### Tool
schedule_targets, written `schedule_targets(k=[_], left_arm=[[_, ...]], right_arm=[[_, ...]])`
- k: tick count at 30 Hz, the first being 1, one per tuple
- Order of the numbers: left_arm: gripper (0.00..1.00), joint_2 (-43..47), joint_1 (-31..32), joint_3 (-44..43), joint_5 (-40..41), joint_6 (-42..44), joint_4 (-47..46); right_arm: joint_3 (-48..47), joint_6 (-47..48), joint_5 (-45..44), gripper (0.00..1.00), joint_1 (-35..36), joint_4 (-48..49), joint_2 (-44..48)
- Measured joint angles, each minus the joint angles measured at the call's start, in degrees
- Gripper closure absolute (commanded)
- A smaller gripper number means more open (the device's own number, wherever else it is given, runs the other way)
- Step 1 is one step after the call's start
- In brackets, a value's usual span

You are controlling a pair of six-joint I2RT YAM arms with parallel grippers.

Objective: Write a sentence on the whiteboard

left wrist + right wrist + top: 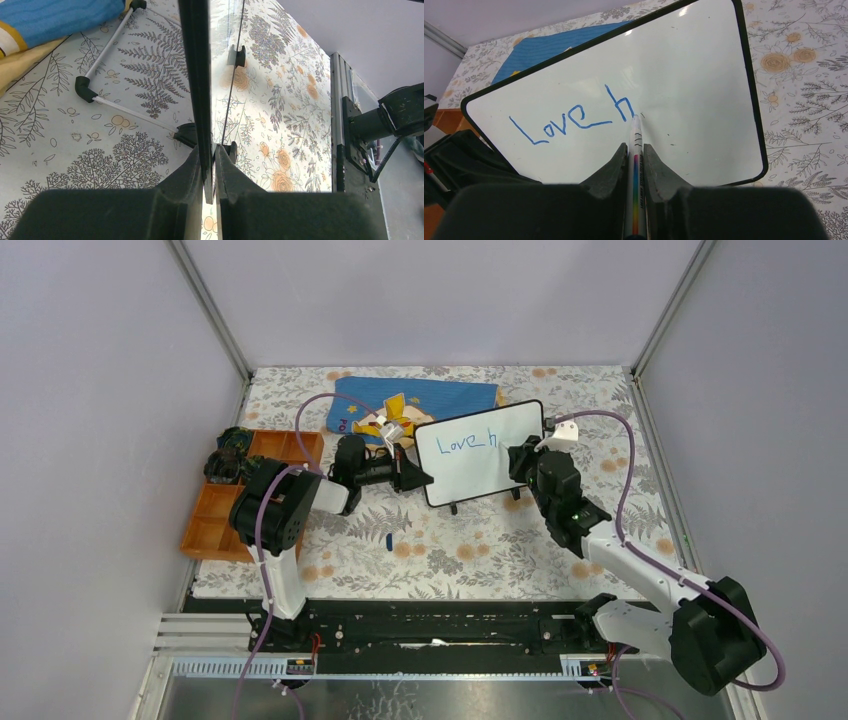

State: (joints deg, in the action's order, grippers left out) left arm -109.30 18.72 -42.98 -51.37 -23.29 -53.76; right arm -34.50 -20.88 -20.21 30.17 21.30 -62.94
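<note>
The whiteboard stands tilted on its black feet at the middle of the table, white with a thin black rim. Blue handwriting on it reads "Love h". My left gripper is shut on the board's left edge; the left wrist view shows that edge pinched between the jaws. My right gripper is shut on a white marker with a rainbow stripe. Its tip touches the board just right of the "h". In the top view that gripper sits at the board's right half.
A blue cloth with a yellow figure lies behind the board. An orange compartment tray sits at the left with dark items at its far end. A small blue cap lies on the floral mat in front of the board.
</note>
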Motion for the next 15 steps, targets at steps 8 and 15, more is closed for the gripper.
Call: schedule_targets(k=[8, 15], left_arm=[[1.00, 0.00, 0.00, 0.00, -0.02, 0.13, 0.00], [1.00, 0.13, 0.04, 0.00, 0.00, 0.39, 0.22]], right_arm=[[-0.02, -0.90, 1.44, 1.00, -0.70, 0.85, -2.32], [-0.04, -1.38, 1.46, 1.00, -1.33, 1.86, -4.39]])
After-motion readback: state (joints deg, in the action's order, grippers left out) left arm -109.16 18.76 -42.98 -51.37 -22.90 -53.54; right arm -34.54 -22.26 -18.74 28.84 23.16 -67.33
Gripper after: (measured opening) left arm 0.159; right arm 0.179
